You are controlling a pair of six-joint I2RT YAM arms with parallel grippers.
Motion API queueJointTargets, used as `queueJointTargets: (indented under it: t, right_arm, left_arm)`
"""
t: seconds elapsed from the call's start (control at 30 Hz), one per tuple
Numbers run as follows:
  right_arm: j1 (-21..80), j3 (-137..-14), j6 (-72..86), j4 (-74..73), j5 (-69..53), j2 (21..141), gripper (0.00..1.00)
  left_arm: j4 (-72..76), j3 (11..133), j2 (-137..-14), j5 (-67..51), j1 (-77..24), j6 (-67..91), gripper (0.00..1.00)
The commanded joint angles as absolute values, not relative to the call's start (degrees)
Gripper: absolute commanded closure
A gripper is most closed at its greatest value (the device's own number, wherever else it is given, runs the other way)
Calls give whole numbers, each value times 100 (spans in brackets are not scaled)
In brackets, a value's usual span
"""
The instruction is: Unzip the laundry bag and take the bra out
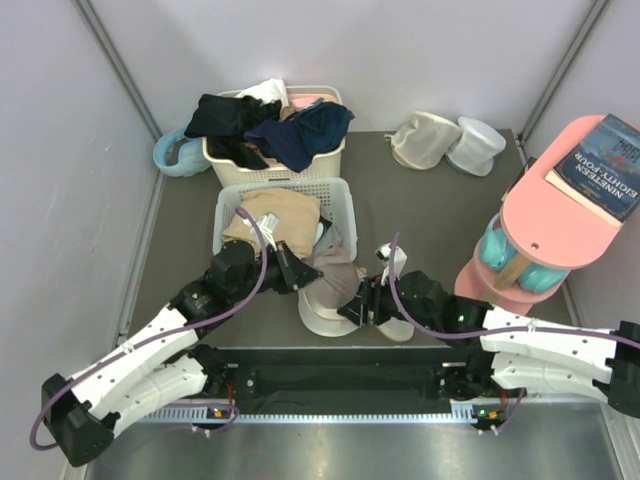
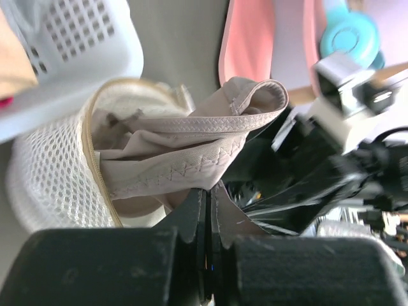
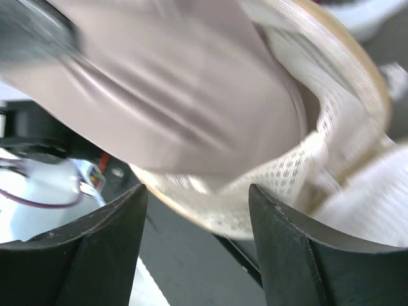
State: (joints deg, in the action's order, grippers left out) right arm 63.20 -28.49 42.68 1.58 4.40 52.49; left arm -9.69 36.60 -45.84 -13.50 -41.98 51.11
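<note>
While the left gripper [image 2: 209,213] pinches the bra [image 2: 191,153] at centre frame, draw the fabric steadily away from the open laundry bag [image 2: 51,178] at left. The right gripper [image 3: 196,194], jaws apart, should pin the bag's rim.

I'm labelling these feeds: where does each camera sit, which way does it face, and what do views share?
Top external: above and behind the arms, looking down on the table; both arms show, left gripper and right gripper.
Left wrist: on the left arm, looking along its shut fingers at the bra half out of the laundry bag.
Right wrist: on the right arm, looking between its open fingers, close on both.
Shared: all show bra and bag.
</note>
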Motion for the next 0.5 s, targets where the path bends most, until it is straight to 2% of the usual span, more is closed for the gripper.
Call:
queueJointTargets:
  t: [0.0, 0.2, 0.47]
  right_arm:
    - [6293, -2778, 4052, -475, 641, 5186, 35]
    - [6284, -2672, 3981, -220, 659, 5493, 34]
    - [6284, -2698, 3990, -132, 826, 5616, 22]
  left_arm:
    - [-283, 3850, -4526, -1011, -4184, 5176, 100]
    - [509, 3744, -4588, -783, -4184, 5458, 100]
    - [608, 4673, -4921, -554, -4157, 5230, 100]
